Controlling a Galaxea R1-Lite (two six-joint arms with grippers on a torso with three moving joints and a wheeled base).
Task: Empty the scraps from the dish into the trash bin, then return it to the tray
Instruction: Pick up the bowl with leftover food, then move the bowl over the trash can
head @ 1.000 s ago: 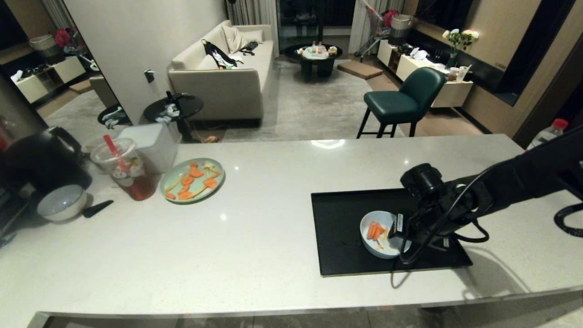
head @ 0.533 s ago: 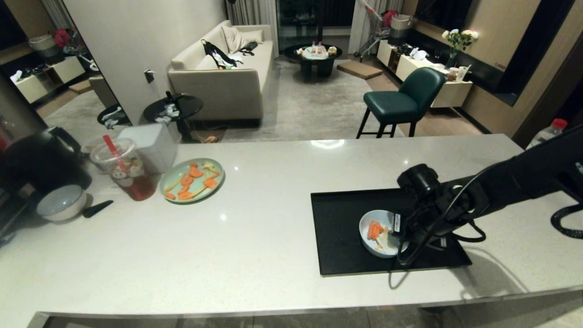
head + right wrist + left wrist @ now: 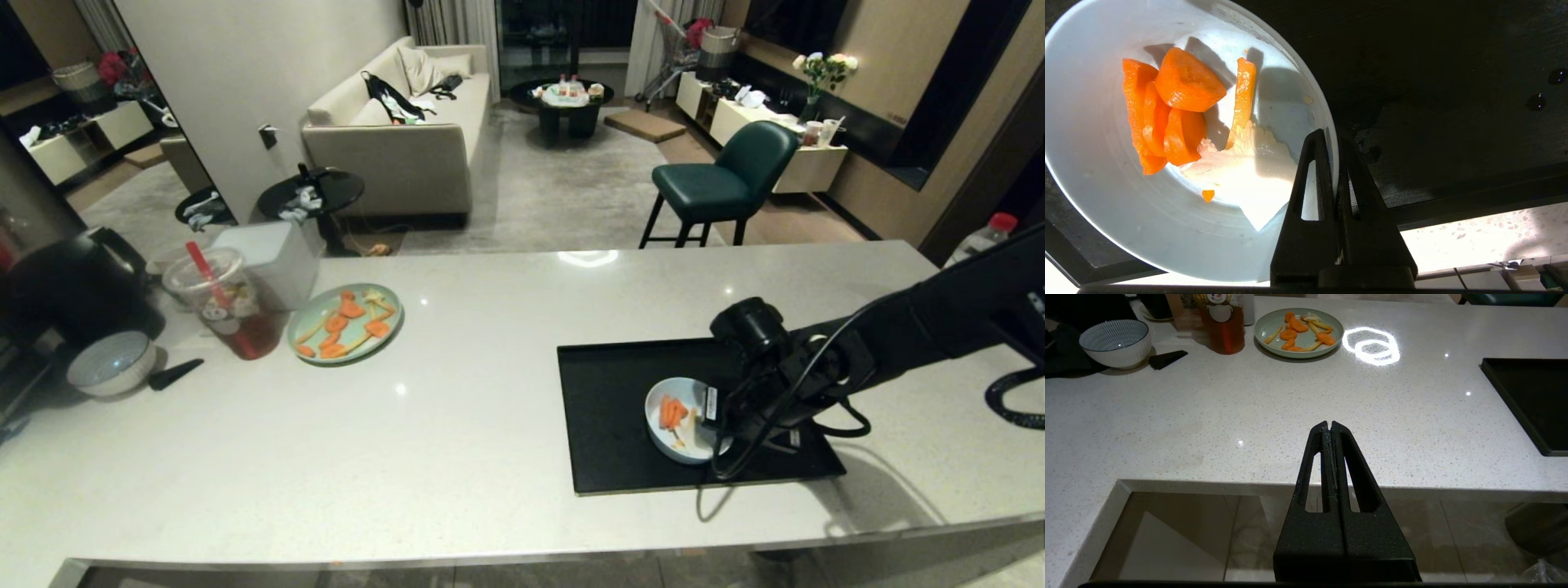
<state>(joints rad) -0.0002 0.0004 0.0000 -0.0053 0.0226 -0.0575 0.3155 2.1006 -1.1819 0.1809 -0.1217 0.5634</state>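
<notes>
The right gripper (image 3: 1333, 136) was clamped on the rim of the dish (image 3: 1098, 204), one finger inside the wall and the other outside it, with the jaws drawn tight against the thin edge. In the head view the same gripper (image 3: 712, 415) was seen at the dish's (image 3: 665, 437) right side, the right arm being stretched in from the counter's right end. The scraps (image 3: 1167, 110), orange carrot pieces with a pale bit beside them, were heaped inside the dish, away from the pinched rim. The dish was seated on the tray (image 3: 608, 416), about in its middle. The tray itself was laid on the counter (image 3: 457, 441) toward the front right corner. The left gripper (image 3: 1331, 428) was held with its fingers pressed together, empty, well above the counter's height. Near the counter's back left corner a green plate (image 3: 314, 341) with carrot pieces, a drink cup (image 3: 224, 306) and a white bowl (image 3: 110, 363) were set.
</notes>
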